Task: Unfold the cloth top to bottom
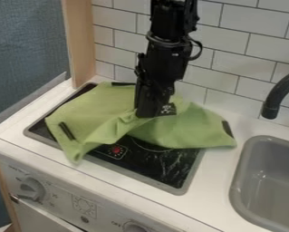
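Nearest, on the front panel below the tabletop (214, 188), are a knob (31, 188) at left and another (134, 226) farther right. Behind them, the stove (156, 165) is set in the tabletop, its near part bare, with a red mark (116, 150) on it. The sink (242, 170) lies to the right of the stove.

The green cloth (101, 118) lies across the far part of the stove, spread but creased. Its near left corner reaches past the stove's near edge, and its right end extends onto the tabletop toward the sink. A dark strip shows near the left edge and another at the right end. The end effector (151, 114) points down at the middle of the cloth, where folds gather; whether it is clenched on them I cannot tell. The tap (282, 93) stands far right, and the tiled wall (222, 50) rises behind.
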Motion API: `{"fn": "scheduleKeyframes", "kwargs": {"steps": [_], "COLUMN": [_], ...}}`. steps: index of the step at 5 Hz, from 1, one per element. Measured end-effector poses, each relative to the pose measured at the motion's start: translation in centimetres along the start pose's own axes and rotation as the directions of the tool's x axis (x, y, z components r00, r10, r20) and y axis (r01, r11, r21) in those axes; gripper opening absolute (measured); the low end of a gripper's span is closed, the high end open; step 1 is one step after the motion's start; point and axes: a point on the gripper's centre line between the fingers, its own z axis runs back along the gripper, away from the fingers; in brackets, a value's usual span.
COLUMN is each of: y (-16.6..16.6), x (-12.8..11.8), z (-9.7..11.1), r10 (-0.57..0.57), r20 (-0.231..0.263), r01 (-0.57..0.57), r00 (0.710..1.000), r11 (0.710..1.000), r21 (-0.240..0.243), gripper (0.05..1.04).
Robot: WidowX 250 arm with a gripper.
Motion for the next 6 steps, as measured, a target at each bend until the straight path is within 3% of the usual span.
{"fn": "scheduleKeyframes", "kwargs": {"steps": [2,3,4,5,6], "y": [-5.0,-6.8,-7.9,-8.4,-8.5], "x": [-0.5,-1.0,-1.4,-1.5,-1.5], "z": [-1.9,-2.9,-4.9,-5.5,-5.9], "r10": [-0.144,-0.214,-0.264,-0.299,-0.309], "r20": [-0.081,-0.118,-0.186,-0.181,-0.189], "r01": [0.139,0.207,0.249,0.285,0.291], "r00": [0.986,0.97,0.946,0.937,0.932], "r11": [0.988,0.976,0.963,0.953,0.95], "r21": [-0.063,-0.071,-0.098,-0.101,-0.115], "gripper": [0.053,0.053,0.053,0.07,0.221]}}
